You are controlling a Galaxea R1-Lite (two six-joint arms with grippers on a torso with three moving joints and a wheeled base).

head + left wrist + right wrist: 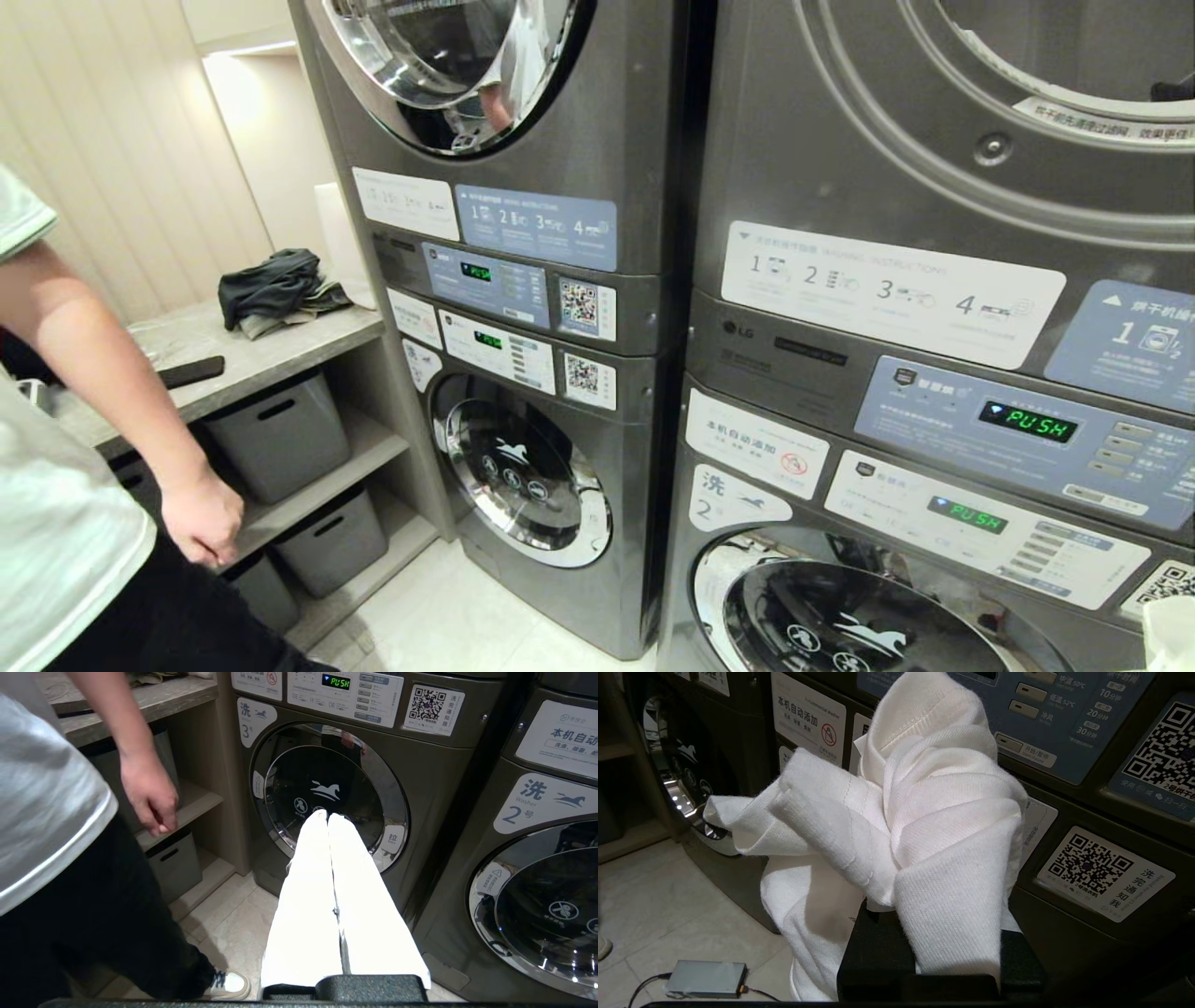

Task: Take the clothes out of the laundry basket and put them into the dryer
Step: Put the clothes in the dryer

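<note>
Head view: two stacks of machines, four units in all; the near upper dryer (943, 112) stands directly ahead with its door not seen closed over the ring, though the drum itself is cropped. Three round glass doors show. A person (65, 523) stands at the left beside a shelf (271, 359) bearing one dark cloth pile (275, 289) and one phone; four grey bins (280, 434) sit below. Neither arm shows, and the basket is in no view.

Left wrist view: left gripper (328, 816), clenched and empty, points at washer 3.

Right wrist view: right gripper (920, 933) is clenched on one white garment (906, 812), which covers the fingers, held before the control panels.

Judgement: one garment is lifted out; loading it into the dryer remains. How many stay in the basket cannot be told.
</note>
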